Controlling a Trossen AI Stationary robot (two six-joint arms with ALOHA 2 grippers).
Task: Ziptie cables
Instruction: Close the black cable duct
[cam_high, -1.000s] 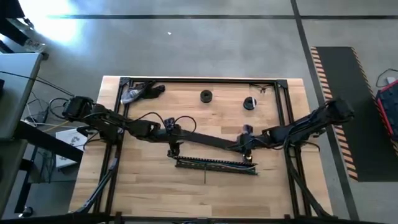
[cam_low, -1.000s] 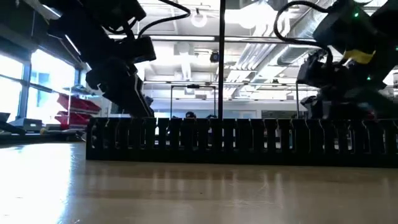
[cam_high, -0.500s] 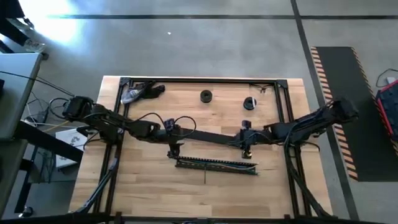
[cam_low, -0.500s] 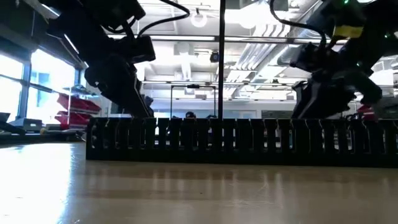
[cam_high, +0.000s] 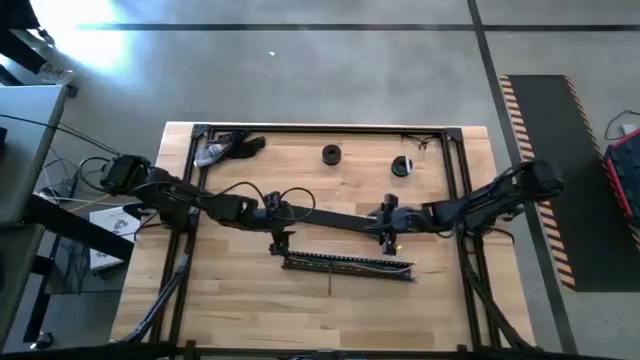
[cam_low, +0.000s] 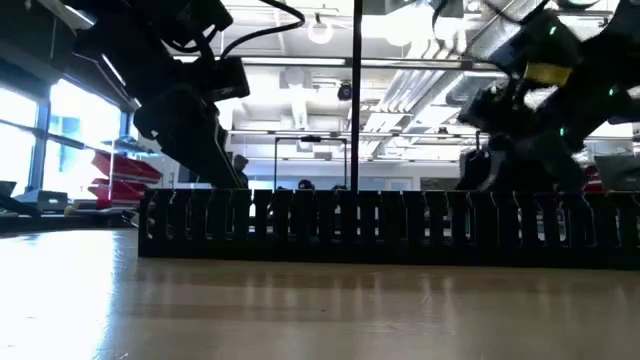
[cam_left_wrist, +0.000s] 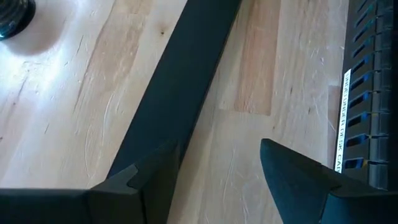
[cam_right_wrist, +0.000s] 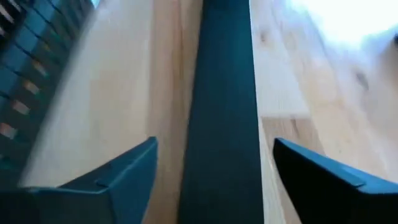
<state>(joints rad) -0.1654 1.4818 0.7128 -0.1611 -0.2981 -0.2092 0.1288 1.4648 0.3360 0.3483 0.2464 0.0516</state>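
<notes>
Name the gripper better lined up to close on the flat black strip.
Right. The right gripper is open with the flat black strip centred between its fingers; the left gripper, also open, has it off-centre by one finger.

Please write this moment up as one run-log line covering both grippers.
left gripper: open, one finger on flat black strip | right gripper: open, straddling strip | slotted channel: untouched

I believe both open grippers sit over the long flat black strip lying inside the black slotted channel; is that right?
Not quite: the high view shows the long flat black strip beside the black slotted channel, not inside it. Left gripper and right gripper are open over it.
</notes>
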